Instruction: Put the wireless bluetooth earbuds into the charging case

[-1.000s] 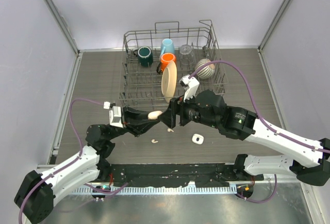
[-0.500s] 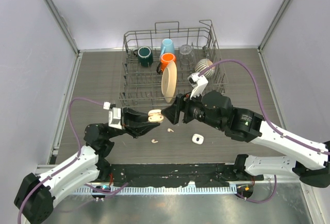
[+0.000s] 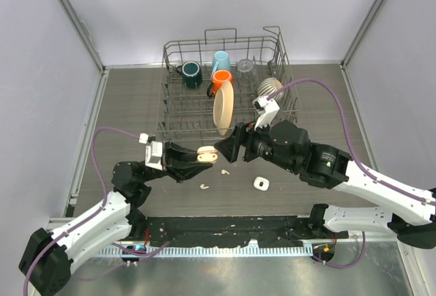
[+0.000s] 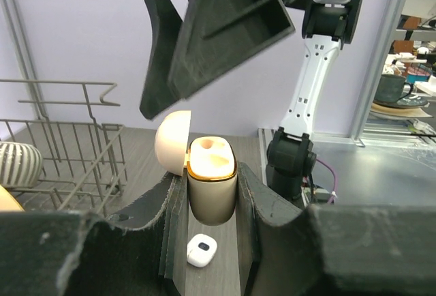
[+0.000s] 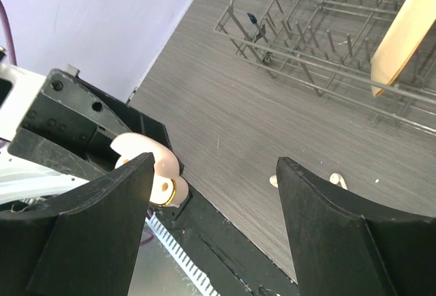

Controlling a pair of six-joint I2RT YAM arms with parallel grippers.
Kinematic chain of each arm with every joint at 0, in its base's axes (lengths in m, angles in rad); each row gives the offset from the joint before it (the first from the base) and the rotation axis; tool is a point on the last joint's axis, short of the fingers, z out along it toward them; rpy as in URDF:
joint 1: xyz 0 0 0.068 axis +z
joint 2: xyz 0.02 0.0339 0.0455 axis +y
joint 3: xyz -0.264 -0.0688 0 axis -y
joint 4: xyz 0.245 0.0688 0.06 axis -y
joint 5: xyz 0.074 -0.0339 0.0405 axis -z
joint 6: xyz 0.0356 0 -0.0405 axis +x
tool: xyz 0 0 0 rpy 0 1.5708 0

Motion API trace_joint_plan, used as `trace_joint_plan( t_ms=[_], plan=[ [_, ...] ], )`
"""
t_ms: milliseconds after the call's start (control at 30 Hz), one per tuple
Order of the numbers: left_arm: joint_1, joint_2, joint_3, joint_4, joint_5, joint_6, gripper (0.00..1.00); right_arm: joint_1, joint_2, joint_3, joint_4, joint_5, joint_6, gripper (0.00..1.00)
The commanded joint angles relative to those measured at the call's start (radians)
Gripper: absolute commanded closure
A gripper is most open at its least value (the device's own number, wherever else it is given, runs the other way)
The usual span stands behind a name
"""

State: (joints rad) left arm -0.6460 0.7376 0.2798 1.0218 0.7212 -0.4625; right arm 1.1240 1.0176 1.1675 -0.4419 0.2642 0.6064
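Note:
A cream charging case [image 3: 205, 153] with a gold rim, its lid hinged open, sits upright between the fingers of my left gripper [image 3: 202, 159], which is shut on it. In the left wrist view the charging case [image 4: 212, 200] fills the gap of the left gripper [image 4: 212, 176]. My right gripper [image 3: 225, 150] hovers just right of the case, open and holding nothing. The right wrist view shows the right gripper [image 5: 214, 166] above the table, the case [image 5: 155, 173] at its left finger. Two earbuds [image 3: 224, 171] [image 3: 204, 187] lie on the table; they also appear as earbuds [image 5: 274, 181] [image 5: 336, 180] by the right finger.
A small white rounded case [image 3: 261, 184] lies right of the earbuds, also seen as the white case [image 4: 201, 249] below the held one. A wire dish rack [image 3: 225, 91] stands behind with mugs, a glass, a striped bowl and a cream plate [image 3: 223, 105].
My right gripper has drawn back up and to the right, away from the held case, and its jaws have widened a little. The left gripper and both loose earbuds stayed put.

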Motion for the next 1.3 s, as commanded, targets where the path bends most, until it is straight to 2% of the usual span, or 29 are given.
trace_joint_plan(
  t_ms=[0, 200, 300, 500, 633, 800, 1033, 1267],
  plan=[
    [-0.007, -0.027, 0.033, -0.026, 0.021, 0.036, 1.0, -0.004, -0.079, 0.001, 0.086, 0.067, 0.026, 0.22],
    [-0.007, -0.058, 0.018, -0.052, -0.032, 0.058, 1.0, -0.004, -0.142, -0.025, 0.088, 0.093, 0.03, 0.22],
    [-0.007, -0.075, 0.015, -0.069, -0.051, 0.065, 1.0, -0.003, -0.139, -0.025, 0.075, 0.051, 0.029, 0.22],
    [-0.007, -0.116, 0.021, -0.135, -0.088, 0.111, 1.0, -0.004, -0.137, -0.078, 0.06, 0.03, 0.147, 0.22],
    [-0.007, -0.159, 0.032, -0.206, -0.117, 0.153, 1.0, -0.006, -0.104, -0.091, 0.089, -0.078, 0.208, 0.22],
    [-0.007, -0.19, 0.033, -0.235, -0.143, 0.176, 1.0, -0.007, -0.05, -0.133, 0.248, -0.285, 0.303, 0.22],
    [-0.007, -0.198, 0.036, -0.23, -0.132, 0.171, 1.0, -0.01, 0.012, -0.172, 0.338, -0.293, 0.4, 0.22],
    [-0.007, -0.196, 0.039, -0.22, -0.126, 0.168, 1.0, -0.052, 0.001, -0.256, 0.487, -0.321, 0.5, 0.23]
  ],
)
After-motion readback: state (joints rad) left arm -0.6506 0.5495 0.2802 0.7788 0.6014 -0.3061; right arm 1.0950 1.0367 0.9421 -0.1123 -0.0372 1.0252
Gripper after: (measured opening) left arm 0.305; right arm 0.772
